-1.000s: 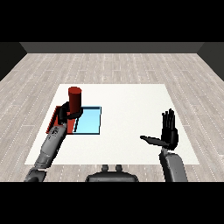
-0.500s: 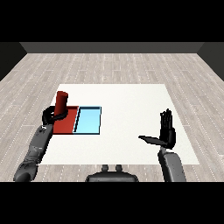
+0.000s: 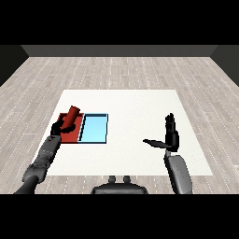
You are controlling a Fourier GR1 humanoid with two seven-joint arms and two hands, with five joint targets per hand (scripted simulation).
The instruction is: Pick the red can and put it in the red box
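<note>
Red on red makes this moment hard to read: the red can (image 3: 71, 117) hangs over the red tray (image 3: 70, 135), tilted, with its top leaning up and to the right, away from the robot. Its long axis runs on a slant from the lower left, where it is gripped, to the upper right, so it is neither upright nor lying flat. The left robot hand (image 3: 61, 127) has its fingers curled round the can's lower part and grasps it over the tray's near-left portion. Whether the can's base already touches the tray floor cannot be told, since the fingers cover that end.

Just to the right of the red tray lies the light blue tray (image 3: 94, 128), their edges touching or nearly so. Well to the right of the red tray, above the bare white desk (image 3: 135, 105), the right robot hand (image 3: 170, 136) is held up with straight fingers and the thumb stuck out sideways, holding nothing.

The step in hand looks like the placing. To do it well, the left robot hand should bring the can's base down inside the red tray's walls, keeping away from the shared edge with the blue tray, and right the can or lay it fully down before uncurling, so it does not roll over the rim.
</note>
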